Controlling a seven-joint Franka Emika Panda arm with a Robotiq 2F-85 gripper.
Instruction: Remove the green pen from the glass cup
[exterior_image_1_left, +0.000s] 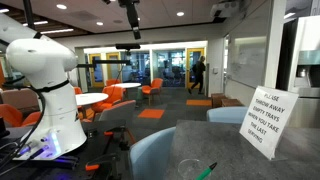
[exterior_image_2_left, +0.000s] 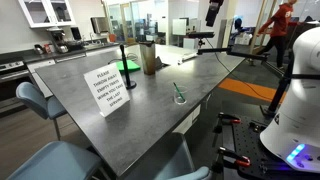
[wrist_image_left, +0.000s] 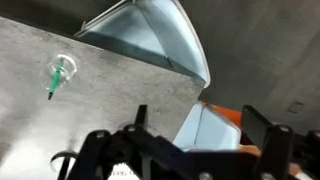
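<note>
Arm (exterior_image_1_left: 40, 60) held high, its white links folded beside the counter (exterior_image_2_left: 150, 110); my wrist view looks down on the counter from well above. Tool (wrist_image_left: 197, 135): I see its two dark fingers (wrist_image_left: 140, 118) spread wide, with nothing between them. Glass cup (wrist_image_left: 60, 72): upright on the counter near an edge, well apart from the tool. Green pen (wrist_image_left: 56, 80): inside the cup and leaning, with its long axis slanting from lower left to upper right in the wrist view and one end reaching past the rim.
</note>
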